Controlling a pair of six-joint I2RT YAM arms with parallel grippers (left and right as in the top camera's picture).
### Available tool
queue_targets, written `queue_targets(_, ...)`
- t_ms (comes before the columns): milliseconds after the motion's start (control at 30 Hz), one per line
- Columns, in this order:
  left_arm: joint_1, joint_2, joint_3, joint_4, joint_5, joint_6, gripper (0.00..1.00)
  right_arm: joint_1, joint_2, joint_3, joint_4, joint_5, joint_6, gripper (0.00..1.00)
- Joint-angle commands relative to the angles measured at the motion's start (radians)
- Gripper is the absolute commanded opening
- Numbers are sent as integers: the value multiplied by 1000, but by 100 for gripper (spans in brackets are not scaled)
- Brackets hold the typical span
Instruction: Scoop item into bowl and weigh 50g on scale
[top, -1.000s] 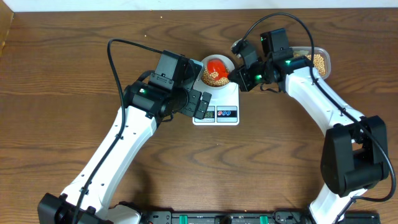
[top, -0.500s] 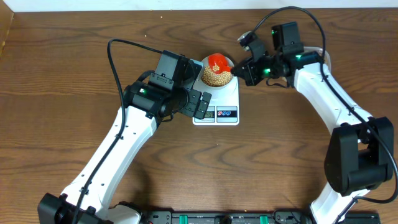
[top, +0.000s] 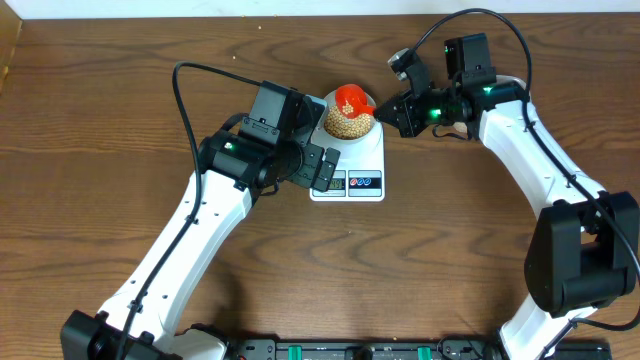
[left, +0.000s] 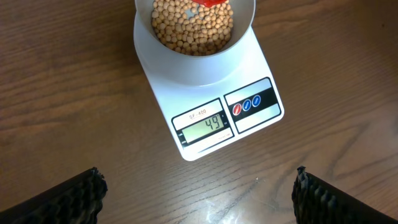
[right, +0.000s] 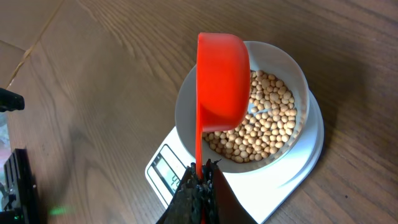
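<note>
Grained wood table (left: 62, 93); round beans (left: 186, 28), smooth bowl (left: 193, 68), glossy red scoop (right: 222, 78)

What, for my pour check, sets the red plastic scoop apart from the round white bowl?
The red plastic scoop is tipped on its side; the round white bowl sits upright on the flat white scale. The right fingers hold the scoop; nothing grips the bowl. The bowl holds beige beans; none show in the scoop. Both are round cups.

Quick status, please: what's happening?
Right pincer shut on red scoop, tipped over bowl of beans. Left pincer open. Scale reads 49. Nothing blocking.
</note>
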Motion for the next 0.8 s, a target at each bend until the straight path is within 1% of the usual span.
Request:
queue_targets(0,4,-4,-10,0,-13,0,98,-5,-34,21,-2,-5,-11,1)
queue_targets(167,4,-4,-10,0,-13,0,98,-6,-42,21,-6,9,-49,1)
queue_targets(467,4,-4,-10,0,-13,0,98,-5,-50,21,-36,26,-190,1)
queue_targets(633,4,-4,-10,0,-13,0,98,15,-50,21,-40,118,-236,1)
queue_targets(767,4,-4,-10,0,-13,0,98,50,-50,21,-39,190,-314,1)
